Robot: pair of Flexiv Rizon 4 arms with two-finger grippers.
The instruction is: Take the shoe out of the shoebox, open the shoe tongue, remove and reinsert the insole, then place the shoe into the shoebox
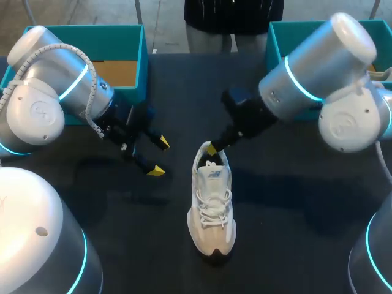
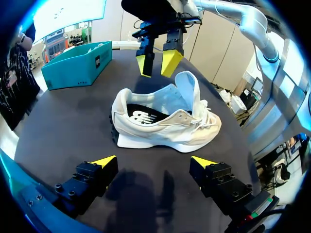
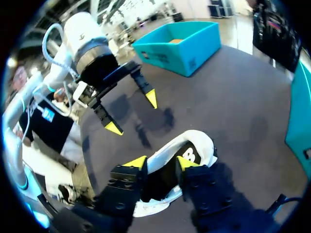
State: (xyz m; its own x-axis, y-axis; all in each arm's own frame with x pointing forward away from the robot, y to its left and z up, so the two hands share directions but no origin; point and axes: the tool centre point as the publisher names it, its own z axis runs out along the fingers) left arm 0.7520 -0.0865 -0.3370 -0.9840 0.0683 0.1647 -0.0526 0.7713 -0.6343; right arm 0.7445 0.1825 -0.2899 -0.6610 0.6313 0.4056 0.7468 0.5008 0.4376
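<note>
The white shoe [image 1: 212, 208] stands upright in the middle of the dark tabletop [image 1: 294, 202], well clear of both boxes. Its toe points back toward the robot, its tongue [image 2: 187, 87] is lifted, and the dark insole [image 2: 141, 115] shows in the opening. The right end effector [image 3: 161, 162] hangs right at the heel end. Its fingers are a little apart and hover above the collar, both over the shoe's opening, gripping nothing that I can make out. Off to the shoe's left, the left end effector [image 1: 158, 157] hovers over bare tabletop, spread wide and empty. A teal left shoebox [image 1: 110, 37] and a right shoebox [image 1: 278, 40] sit at the far corners.
</note>
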